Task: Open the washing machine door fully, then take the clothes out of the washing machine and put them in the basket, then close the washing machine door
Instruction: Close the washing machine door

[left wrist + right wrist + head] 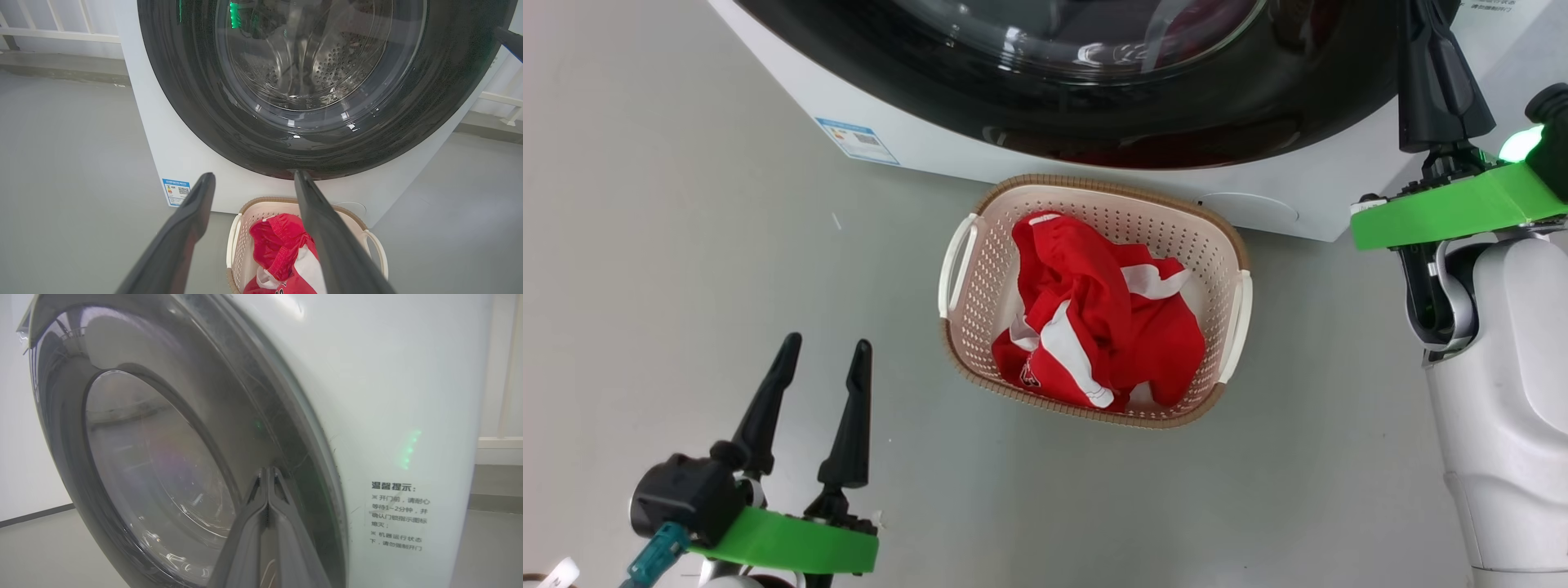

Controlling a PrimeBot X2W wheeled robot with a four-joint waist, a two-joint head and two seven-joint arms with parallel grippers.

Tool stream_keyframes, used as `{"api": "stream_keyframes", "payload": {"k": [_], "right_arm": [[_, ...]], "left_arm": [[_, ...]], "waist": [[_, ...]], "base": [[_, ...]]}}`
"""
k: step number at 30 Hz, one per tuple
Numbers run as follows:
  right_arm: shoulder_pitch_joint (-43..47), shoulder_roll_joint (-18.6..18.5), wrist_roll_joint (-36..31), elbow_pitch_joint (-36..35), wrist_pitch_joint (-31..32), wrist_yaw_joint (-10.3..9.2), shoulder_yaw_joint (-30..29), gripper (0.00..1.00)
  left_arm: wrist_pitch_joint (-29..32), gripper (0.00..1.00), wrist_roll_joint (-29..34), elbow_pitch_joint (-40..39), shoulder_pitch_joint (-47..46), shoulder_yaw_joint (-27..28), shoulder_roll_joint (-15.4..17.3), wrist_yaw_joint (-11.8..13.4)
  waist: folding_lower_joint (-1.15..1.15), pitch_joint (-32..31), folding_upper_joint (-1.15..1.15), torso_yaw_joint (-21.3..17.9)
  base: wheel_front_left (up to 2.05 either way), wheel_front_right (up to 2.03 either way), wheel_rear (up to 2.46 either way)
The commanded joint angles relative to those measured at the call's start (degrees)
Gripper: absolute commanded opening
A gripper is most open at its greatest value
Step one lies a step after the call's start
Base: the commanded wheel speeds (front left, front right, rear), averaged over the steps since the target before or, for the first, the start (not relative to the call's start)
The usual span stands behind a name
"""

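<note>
The clothes point(1098, 314) lie in the basket point(1094, 181) on the floor before the washer point(915, 147), and the door point(1176, 114) looks closed, with the right gripper point(267, 473) pinched together empty at its rim and the left gripper point(827, 340) spread wide, so little seems left.

- Washing machine door point(1111, 114): ahead of the left gripper point(823, 347). Its upper arc is cut off by the frame edge.
- Drum point(327, 65): behind the door glass, partly masked by reflections.
- Right gripper point(267, 470): fingers pressed together, tips at the door's black rim. Whether they touch it cannot be told.
- Basket point(1094, 184): its floor is hidden under the clothes point(1094, 318). From the left wrist, its near end is cut off and one side sits behind a finger.
- Blue label sticker point(858, 140): just beyond the left gripper's fingertip. The print is too small to read.
</note>
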Motion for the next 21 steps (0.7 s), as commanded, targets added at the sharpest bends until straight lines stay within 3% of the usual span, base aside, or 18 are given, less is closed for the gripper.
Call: {"api": "stream_keyframes", "payload": {"k": [1,9,11,13,14,15,21], "right_arm": [[-2.3,0.1,-0.5,-1.4,-0.1,-0.32,0.4,0.0],[0.3,0.2,-0.6,-0.7,-0.1,-0.32,2.6,0.04],[1.8,0.2,-0.6,-0.6,-0.1,-0.32,3.3,0.32],[3.5,0.2,-0.4,-0.5,-0.1,-0.32,4.0,0.52],[4.5,0.3,-0.4,-0.5,-0.1,-0.32,4.3,0.78],[5.4,0.3,-0.3,-0.5,-0.1,-0.32,4.6,0.97],[10.9,0.2,-0.1,0.0,-0.1,-0.32,6.6,1.0]], "left_arm": [[-0.7,1.0,-0.4,-1.4,-1.3,1.7,1.2,-0.3],[-0.7,1.0,-0.4,-0.9,-1.1,2.0,1.6,-0.3],[-0.7,1.0,-0.3,-0.7,-0.8,2.2,1.7,-0.3],[-0.7,1.0,-0.2,-0.5,-0.4,2.4,1.9,-0.3],[-0.7,1.0,-0.1,-0.4,-0.2,2.5,2.0,-0.3],[-0.7,1.0,-0.1,-0.2,0.0,2.6,2.1,-0.3],[-0.7,1.0,0.4,0.7,1.6,3.2,2.9,-0.3]], "waist": [[0.0,0.0,0.0,-0.1],[0.0,-1.4,0.0,-0.9],[0.0,-2.1,0.0,-1.2],[0.0,-2.9,0.0,-1.6],[0.0,-3.3,0.0,-1.8],[0.0,-3.8,0.0,-2.0],[0.0,-6.6,0.0,-3.8]], "base": [[0.0,0.0,0.0],[0.0,0.0,0.0],[0.0,0.0,0.0],[0.0,0.0,0.0],[0.0,0.0,0.0],[0.0,0.0,0.0],[0.0,0.0,0.0]]}}
